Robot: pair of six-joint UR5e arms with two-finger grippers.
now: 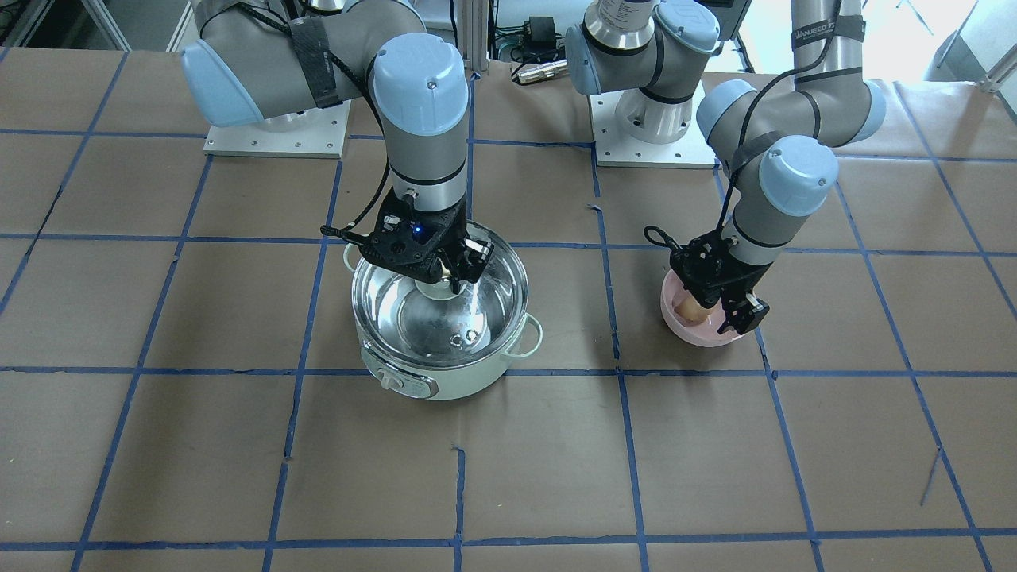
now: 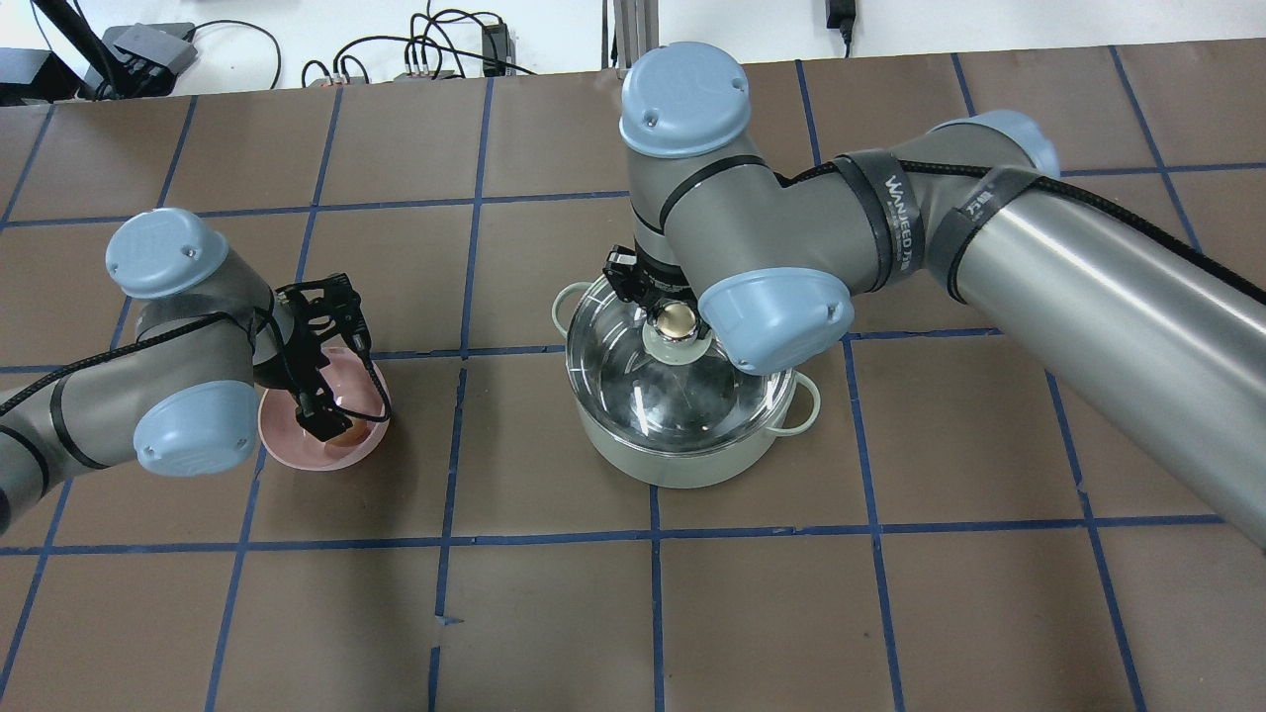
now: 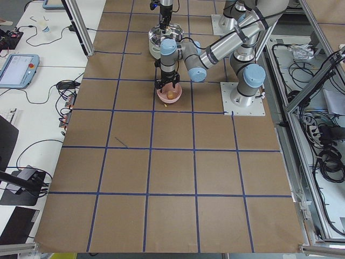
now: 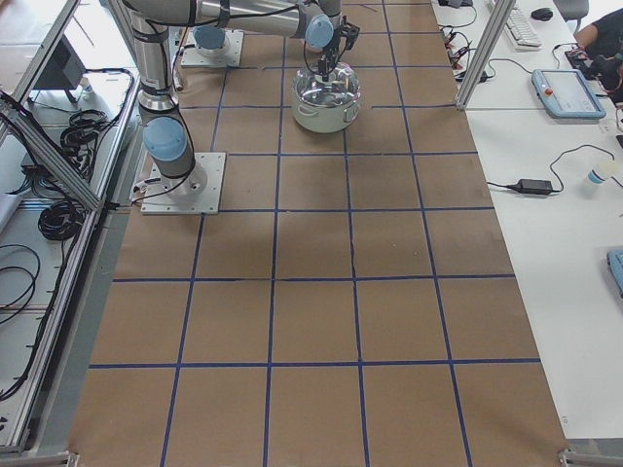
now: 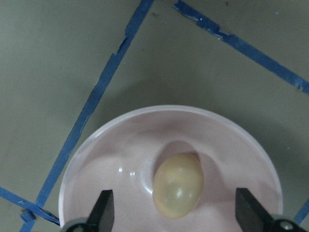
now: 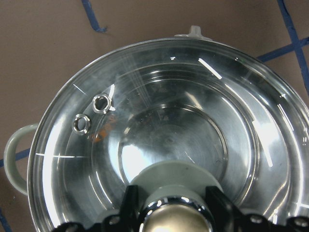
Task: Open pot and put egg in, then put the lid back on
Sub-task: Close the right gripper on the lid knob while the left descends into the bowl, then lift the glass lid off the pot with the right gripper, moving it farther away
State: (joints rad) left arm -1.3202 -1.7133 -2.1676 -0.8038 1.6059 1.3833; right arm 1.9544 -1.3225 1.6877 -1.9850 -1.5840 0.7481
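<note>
The mint-green pot stands mid-table with the clear glass lid on it. My right gripper is directly above it. In the right wrist view its fingers are closing on the lid's beige knob. The pot also shows in the overhead view, as does the knob. The tan egg lies in a pink bowl. My left gripper is open just above it, one finger on each side and clear of the egg.
The pink bowl sits about one grid square from the pot, on my left side. The table is brown paper with blue tape lines. The two arm bases stand at the table's robot-side edge, with cables behind them.
</note>
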